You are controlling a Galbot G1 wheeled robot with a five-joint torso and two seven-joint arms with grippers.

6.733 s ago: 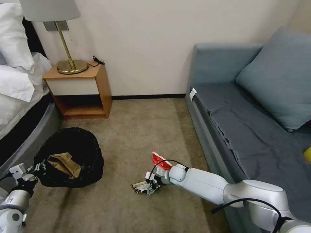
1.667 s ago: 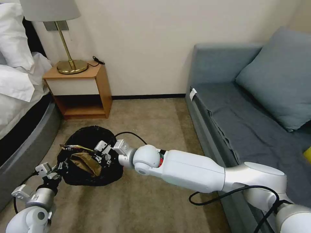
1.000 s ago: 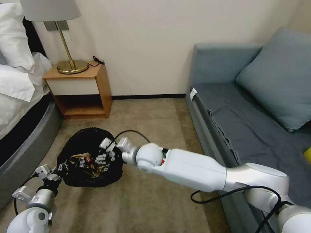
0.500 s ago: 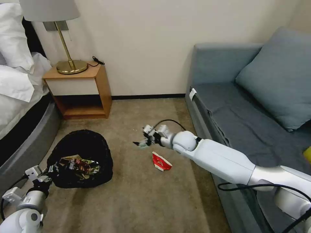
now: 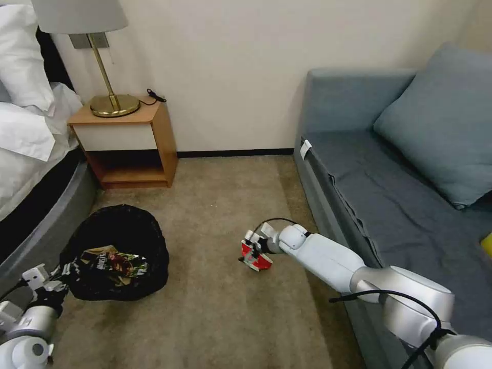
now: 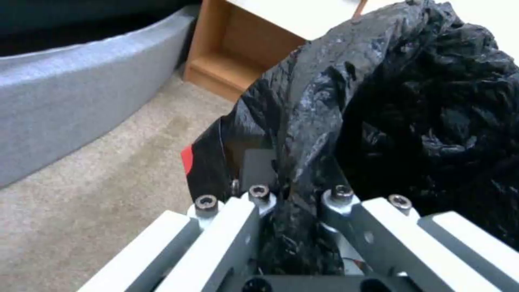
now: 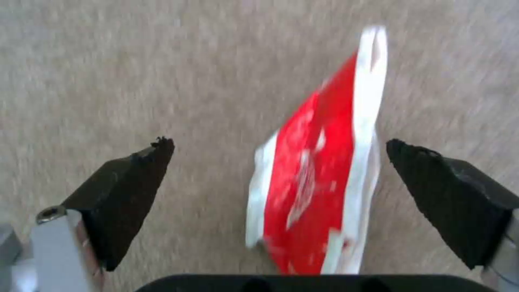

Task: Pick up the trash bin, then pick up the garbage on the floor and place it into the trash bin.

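Note:
The trash bin, lined with a crinkled black bag, is held up off the carpet at the left, and a dark snack wrapper lies on top inside it. My left gripper is shut on the bin's bag rim, the plastic pinched between its fingers. A red-white folded carton lies on the carpet near the sofa. My right gripper hangs open just over it. In the right wrist view the carton lies between the spread black fingertips, which do not touch it.
A wooden nightstand with a brass lamp stands against the back wall. The bed borders the left and the grey sofa the right. Open carpet stretches between the bin and the sofa.
My right gripper carried the snack wrapper to the bin, released it, swung back right and came down over the carton. The left arm shifted the bin slightly left.

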